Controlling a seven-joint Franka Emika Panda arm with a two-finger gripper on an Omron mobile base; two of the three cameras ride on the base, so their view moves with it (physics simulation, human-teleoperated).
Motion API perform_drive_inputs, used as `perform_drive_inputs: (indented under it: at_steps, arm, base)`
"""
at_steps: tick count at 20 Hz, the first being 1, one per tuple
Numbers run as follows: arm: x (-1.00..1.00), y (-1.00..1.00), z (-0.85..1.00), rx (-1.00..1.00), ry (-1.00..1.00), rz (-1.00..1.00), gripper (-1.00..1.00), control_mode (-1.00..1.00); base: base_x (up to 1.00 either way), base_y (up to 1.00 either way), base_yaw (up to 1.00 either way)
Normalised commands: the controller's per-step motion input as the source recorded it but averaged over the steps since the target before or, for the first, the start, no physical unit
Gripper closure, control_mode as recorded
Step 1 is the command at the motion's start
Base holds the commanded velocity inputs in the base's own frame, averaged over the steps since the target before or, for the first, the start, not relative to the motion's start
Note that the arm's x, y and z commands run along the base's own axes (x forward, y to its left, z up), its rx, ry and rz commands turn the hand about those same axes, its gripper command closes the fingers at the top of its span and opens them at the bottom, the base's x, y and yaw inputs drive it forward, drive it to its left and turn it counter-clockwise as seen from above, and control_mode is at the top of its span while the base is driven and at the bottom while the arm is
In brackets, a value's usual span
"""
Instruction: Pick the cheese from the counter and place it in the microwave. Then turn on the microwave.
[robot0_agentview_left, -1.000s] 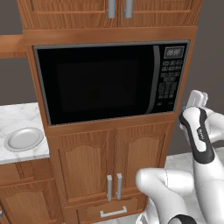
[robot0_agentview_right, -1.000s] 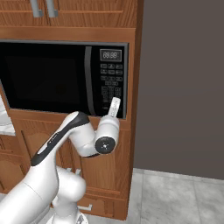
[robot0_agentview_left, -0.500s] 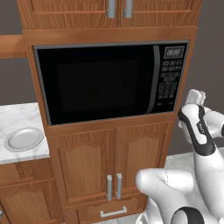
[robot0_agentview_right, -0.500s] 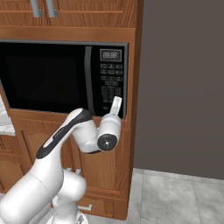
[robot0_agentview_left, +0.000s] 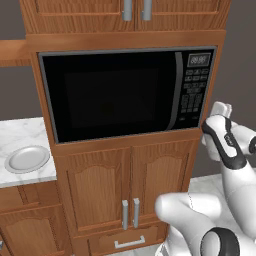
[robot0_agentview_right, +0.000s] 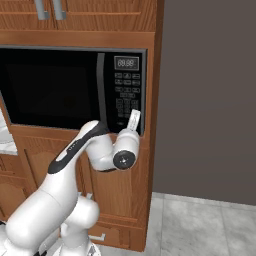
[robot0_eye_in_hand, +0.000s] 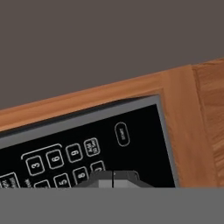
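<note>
The microwave (robot0_agentview_left: 127, 92) has its dark glass door shut, and no cheese lies on the bare grey plate (robot0_agentview_left: 27, 158) or the marble worktop (robot0_agentview_left: 20, 134) to its left; the cheese is probably inside already, though the glass hides it. What looks left is the switching-on. The end effector (robot0_eye_in_hand: 113, 176) has its fingertips pressed together, holding nothing, just in front of the button panel (robot0_agentview_right: 126, 99) near the lower keys and below the start button (robot0_eye_in_hand: 122, 133); contact cannot be told.

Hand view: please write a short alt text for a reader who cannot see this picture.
The shut gripper points at the black button panel of the microwave, close to its number keys, with an oval button just above. The panel lies tilted in the picture, with brown wood trim beside it.
</note>
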Motion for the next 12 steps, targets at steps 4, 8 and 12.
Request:
perform_drive_inputs:
  at_steps: [4, 8, 12]
  arm:
    - [0.15, -0.02, -0.07, 0.0, 0.0, 0.0, 1.0, -1.0]
    - [0.15, -0.02, -0.07, 0.0, 0.0, 0.0, 1.0, -1.0]
    - [0.14, 0.0, -0.08, 0.0, 0.0, 0.0, 1.0, -1.0]
  base:
    - [0.0, 0.0, 0.0]
    - [0.0, 0.0, 0.0]
    - [0.0, 0.0, 0.0]
